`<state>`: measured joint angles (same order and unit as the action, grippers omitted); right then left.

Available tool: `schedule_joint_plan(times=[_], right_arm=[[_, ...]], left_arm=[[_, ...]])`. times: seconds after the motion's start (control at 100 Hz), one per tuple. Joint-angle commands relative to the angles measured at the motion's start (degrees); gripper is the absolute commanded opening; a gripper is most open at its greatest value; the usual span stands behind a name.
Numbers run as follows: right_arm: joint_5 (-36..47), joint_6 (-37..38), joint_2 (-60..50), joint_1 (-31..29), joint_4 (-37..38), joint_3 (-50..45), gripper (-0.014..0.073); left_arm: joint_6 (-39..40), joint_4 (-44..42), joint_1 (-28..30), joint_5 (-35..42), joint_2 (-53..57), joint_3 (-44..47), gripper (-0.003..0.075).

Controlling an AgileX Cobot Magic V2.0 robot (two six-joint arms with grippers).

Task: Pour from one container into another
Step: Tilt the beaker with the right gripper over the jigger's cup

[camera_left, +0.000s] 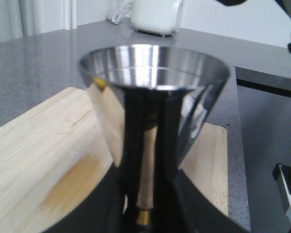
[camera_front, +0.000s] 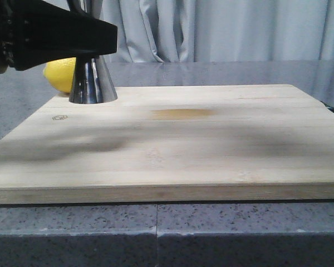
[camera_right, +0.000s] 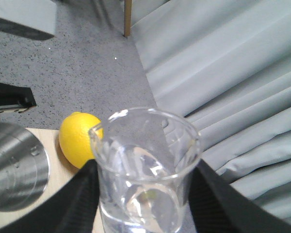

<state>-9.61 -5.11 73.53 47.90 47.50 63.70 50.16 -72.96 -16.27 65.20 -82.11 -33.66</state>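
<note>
Pincers pinch jigger (camera_front: 93, 82) and beaker (camera_right: 144, 167) over wooden board (camera_front: 172, 139), speckled grey counter (camera_front: 156, 231), pale curtains (camera_front: 222, 28) behind.

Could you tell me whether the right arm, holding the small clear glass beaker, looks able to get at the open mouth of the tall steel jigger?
Probably yes: the small clear glass beaker sits above the tall steel jigger, whose mouth looks uncovered.

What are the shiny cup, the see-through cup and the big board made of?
The jigger looks like polished steel: it mirrors the room, with a gold band at its waist. The beaker in the right claw looks like clear glass; the curtain shows through it, though clear plastic is possible. The board looks like pale unvarnished wood, with visible grain.
</note>
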Motion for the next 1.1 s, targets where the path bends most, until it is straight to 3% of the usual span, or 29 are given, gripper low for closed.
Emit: schedule_joint_plan(times=[0.0, 1.09], right_arm=[[3.58, -0.48, -2.11, 0.04, 1.5, 2.0, 0.0277], [2.96, -0.48, -2.11, 1.29, 7.14, 2.0, 0.0277]], left_arm=[[0.62, 2.57, 0.07, 3.57, 1.86, -1.58, -0.0019], [0.62, 2.57, 0.07, 3.11, 1.86, -1.58, -0.0019]])
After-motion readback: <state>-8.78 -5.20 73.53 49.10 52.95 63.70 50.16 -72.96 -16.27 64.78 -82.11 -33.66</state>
